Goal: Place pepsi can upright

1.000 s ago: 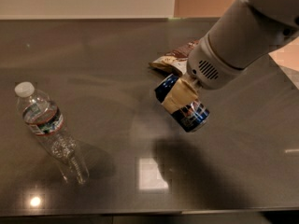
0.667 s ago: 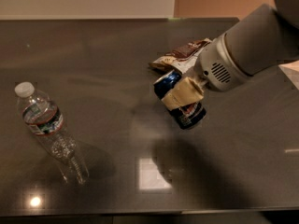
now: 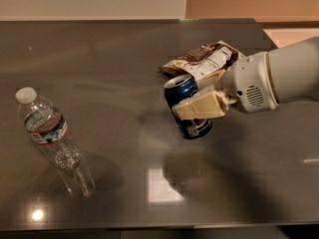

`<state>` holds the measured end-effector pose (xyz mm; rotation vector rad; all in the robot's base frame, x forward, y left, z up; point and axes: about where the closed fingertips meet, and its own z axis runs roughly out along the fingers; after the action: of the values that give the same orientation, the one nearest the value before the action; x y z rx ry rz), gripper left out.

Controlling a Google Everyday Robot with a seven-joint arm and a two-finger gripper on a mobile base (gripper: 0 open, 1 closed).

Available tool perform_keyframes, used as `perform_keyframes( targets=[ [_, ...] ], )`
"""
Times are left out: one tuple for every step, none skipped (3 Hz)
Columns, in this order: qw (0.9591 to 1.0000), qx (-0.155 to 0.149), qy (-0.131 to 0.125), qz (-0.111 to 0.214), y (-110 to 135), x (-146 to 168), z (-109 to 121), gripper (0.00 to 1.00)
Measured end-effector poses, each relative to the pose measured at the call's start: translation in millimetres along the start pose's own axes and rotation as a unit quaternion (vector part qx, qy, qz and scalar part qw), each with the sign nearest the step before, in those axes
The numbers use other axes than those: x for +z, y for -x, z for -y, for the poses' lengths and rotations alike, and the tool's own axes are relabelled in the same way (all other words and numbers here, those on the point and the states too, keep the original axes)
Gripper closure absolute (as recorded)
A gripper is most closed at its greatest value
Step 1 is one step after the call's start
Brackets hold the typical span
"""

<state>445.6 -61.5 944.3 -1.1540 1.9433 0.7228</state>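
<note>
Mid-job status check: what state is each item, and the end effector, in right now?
pepsi can: gripped, tilted, held off the table, not yet set down.
end effector: shut on the pepsi can, right of centre above the table.
water bottle: standing, cap on, left side.
snack bag: crumpled, lying behind the can.

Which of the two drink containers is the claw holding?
The dark blue pepsi can, gripped in the claw at centre-right; the clear water bottle stands free at far left.

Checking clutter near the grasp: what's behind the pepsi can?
The snack bag lies behind the pepsi can, held tilted in the gripper. The bag's right end is hidden by the arm.
</note>
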Motion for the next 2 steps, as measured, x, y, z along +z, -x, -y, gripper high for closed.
perform_keyframes(
  targets=[
    [0.9971, -0.017, 0.024, 0.070, -5.6, 2.0, -3.3, 1.00],
    [0.9907, -0.056, 0.035, 0.119, -14.3, 6.6, -4.0, 1.00]
  ],
)
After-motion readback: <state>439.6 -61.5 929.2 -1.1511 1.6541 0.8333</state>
